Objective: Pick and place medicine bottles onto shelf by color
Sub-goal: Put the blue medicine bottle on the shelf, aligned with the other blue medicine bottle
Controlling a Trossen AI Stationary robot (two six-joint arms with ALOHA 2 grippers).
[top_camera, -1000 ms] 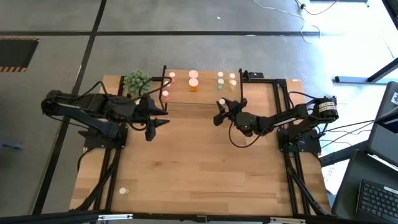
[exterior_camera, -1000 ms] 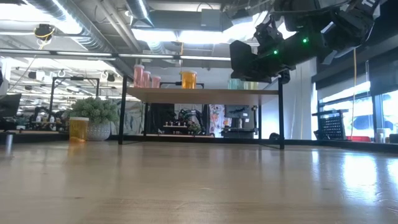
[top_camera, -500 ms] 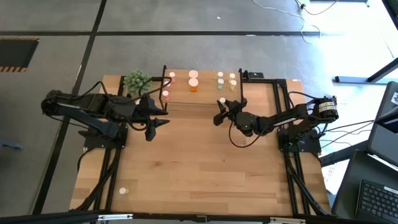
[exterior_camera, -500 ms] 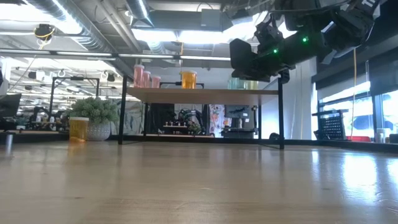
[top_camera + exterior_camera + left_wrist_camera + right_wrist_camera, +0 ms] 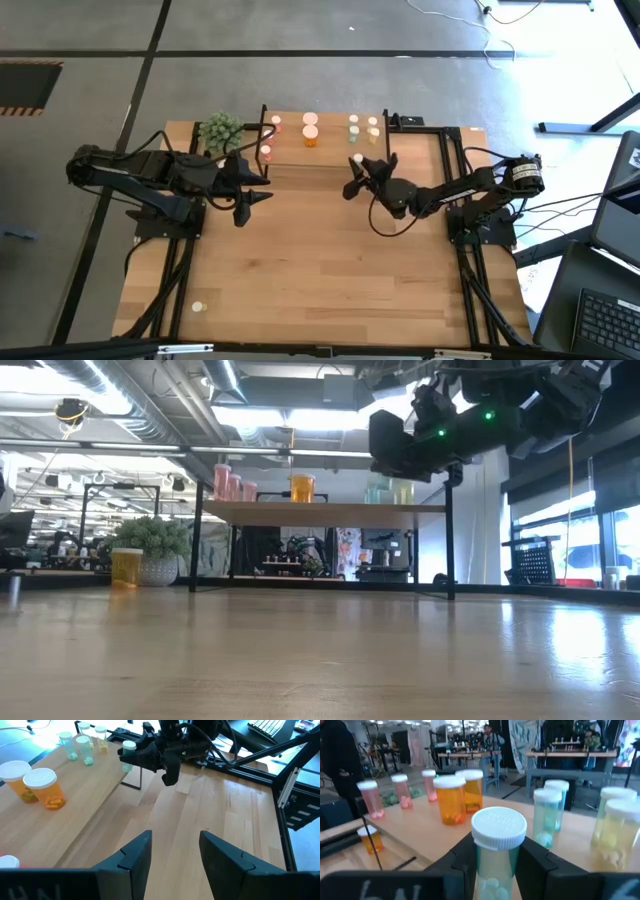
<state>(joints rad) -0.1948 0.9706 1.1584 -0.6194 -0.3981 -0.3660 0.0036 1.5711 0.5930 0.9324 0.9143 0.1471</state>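
A pale green bottle [image 5: 498,851] is held upright above the shelf's [image 5: 95,815] front edge by the right gripper [image 5: 357,172].

Small pale pills are seen in its clear body, its white cap uppermost and its long axis vertical, both fingers pressed to its sides. Two orange bottles [image 5: 452,799] with orange pills, pink ones [image 5: 370,798] and pale green-yellow ones [image 5: 551,811] stand upright on the shelf. The left gripper [image 5: 252,186] is held beside the shelf, jaws parted, nothing between them.

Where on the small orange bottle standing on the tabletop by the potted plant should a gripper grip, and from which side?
Grip the small orange bottle by its round body below the cap, probably from above: it stands upright, with the potted plant close beside.
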